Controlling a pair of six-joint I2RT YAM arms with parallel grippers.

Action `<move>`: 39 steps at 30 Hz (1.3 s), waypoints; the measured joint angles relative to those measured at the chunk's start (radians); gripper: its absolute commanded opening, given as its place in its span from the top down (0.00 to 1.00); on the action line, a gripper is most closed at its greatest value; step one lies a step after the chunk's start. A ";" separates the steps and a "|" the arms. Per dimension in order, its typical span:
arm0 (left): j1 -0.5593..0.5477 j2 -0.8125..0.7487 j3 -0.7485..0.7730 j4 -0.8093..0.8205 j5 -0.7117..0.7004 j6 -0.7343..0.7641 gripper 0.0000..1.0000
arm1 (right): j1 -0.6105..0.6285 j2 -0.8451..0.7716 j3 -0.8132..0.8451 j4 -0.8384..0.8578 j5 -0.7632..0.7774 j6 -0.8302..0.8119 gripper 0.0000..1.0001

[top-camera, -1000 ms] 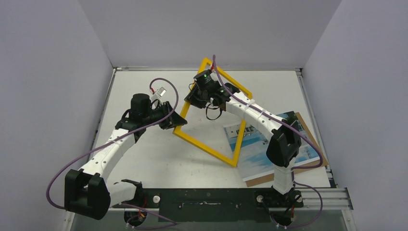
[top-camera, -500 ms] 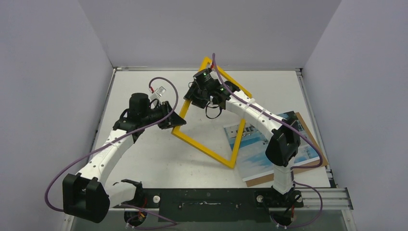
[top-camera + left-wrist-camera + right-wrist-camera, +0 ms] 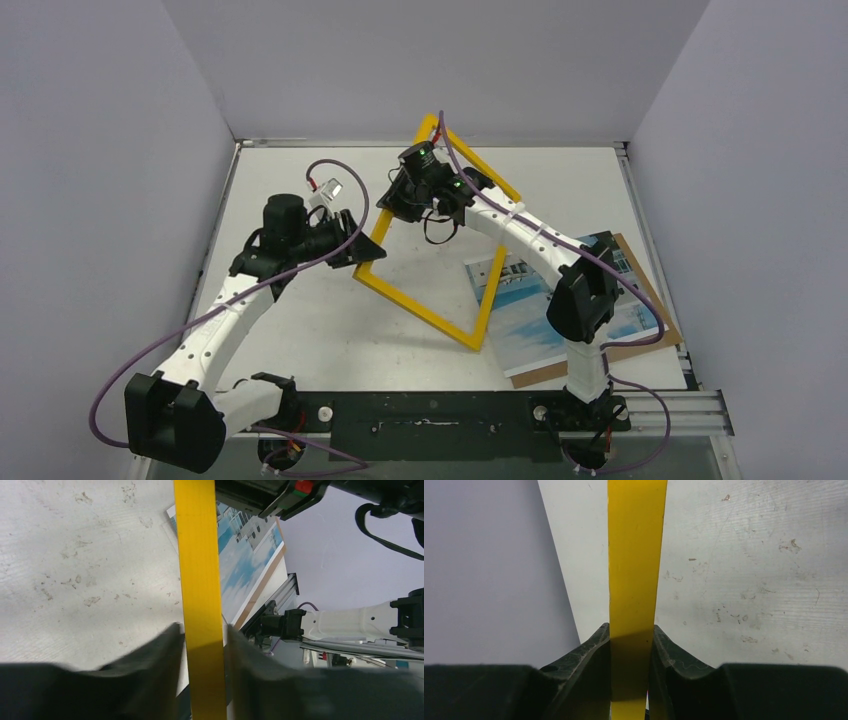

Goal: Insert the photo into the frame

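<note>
The frame hangs tilted, gripped once.
The left gripper is opening around its left bar and the right gripper clenches it, squarely between fingers.

You've got a scuffed white counter boxed in by pale grey walls; at lower right lies a brown backing board, skewed.
</note>
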 measured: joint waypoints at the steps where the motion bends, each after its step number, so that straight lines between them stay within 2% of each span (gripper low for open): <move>1: 0.001 -0.001 0.000 0.000 0.000 0.004 0.47 | 0.000 0.000 0.000 0.002 -0.002 0.001 0.91; 5: 0.002 -0.002 0.027 -0.001 0.012 0.006 0.29 | 0.000 -0.002 0.000 0.001 -0.014 0.001 0.92; 9: 0.018 -0.012 0.122 -0.001 0.026 0.000 0.20 | 0.000 -0.029 0.000 0.002 -0.015 -0.005 0.92; 17: 0.133 -0.096 0.324 -0.014 -0.005 -0.005 0.17 | -0.014 -0.132 -0.002 0.101 -0.070 -0.024 0.92; 24: 0.180 -0.124 0.423 -0.220 -0.299 -0.005 0.16 | -0.014 -0.133 0.000 0.206 -0.158 -0.037 0.91; 28: 0.213 -0.095 0.416 -0.322 -0.402 -0.024 0.16 | -0.014 -0.133 -0.001 0.295 -0.214 -0.040 0.90; 35: 0.222 -0.003 0.293 -0.336 -0.397 -0.051 0.16 | -0.015 -0.133 -0.038 0.505 -0.300 0.006 0.89; 39: 0.241 0.027 0.275 -0.372 -0.424 -0.061 0.16 | -0.015 -0.131 -0.052 0.579 -0.336 0.052 0.87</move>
